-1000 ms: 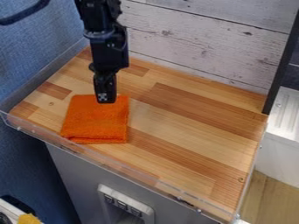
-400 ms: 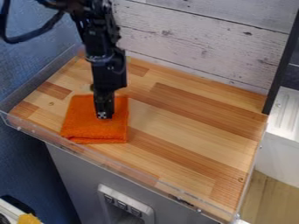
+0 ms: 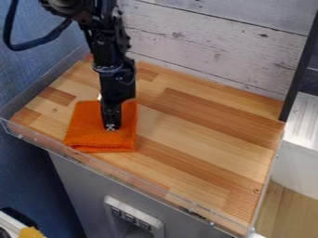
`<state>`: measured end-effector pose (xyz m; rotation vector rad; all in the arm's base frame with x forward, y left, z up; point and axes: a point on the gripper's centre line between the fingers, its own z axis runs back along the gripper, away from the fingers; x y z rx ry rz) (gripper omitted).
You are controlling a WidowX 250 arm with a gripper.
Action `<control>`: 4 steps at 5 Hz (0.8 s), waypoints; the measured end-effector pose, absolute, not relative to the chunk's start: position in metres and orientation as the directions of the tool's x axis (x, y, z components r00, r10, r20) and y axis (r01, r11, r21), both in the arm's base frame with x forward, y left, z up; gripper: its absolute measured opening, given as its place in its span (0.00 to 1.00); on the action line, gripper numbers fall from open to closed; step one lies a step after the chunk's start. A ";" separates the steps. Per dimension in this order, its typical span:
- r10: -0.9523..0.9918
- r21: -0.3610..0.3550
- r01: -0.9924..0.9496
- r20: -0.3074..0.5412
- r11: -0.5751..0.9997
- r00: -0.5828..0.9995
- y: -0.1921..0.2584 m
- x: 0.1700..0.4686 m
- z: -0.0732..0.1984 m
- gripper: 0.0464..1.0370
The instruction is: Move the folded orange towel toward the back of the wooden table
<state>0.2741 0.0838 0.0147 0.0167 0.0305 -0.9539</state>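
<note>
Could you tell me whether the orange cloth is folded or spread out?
Folded: the orange fabric cloth is a compact, squarish pad with layered edges at its front.

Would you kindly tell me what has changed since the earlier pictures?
The gripper moved down the view, from the far edge of the orange cloth to around its middle. No grasp or release is discernible. The cloth stayed folded on the wooden counter.

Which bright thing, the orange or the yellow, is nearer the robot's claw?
The orange one: a folded cloth on the wooden counter, right under the gripper. The yellow thing is well away, near the picture's lower left corner.
</note>
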 end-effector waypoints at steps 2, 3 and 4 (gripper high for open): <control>-0.682 0.009 0.683 -0.046 0.731 0.730 0.093 0.295 0.013 0.02; -0.554 0.025 0.555 -0.039 0.832 0.832 0.104 0.310 0.017 0.01; -0.419 0.029 0.420 -0.037 0.907 0.907 0.116 0.320 0.017 0.01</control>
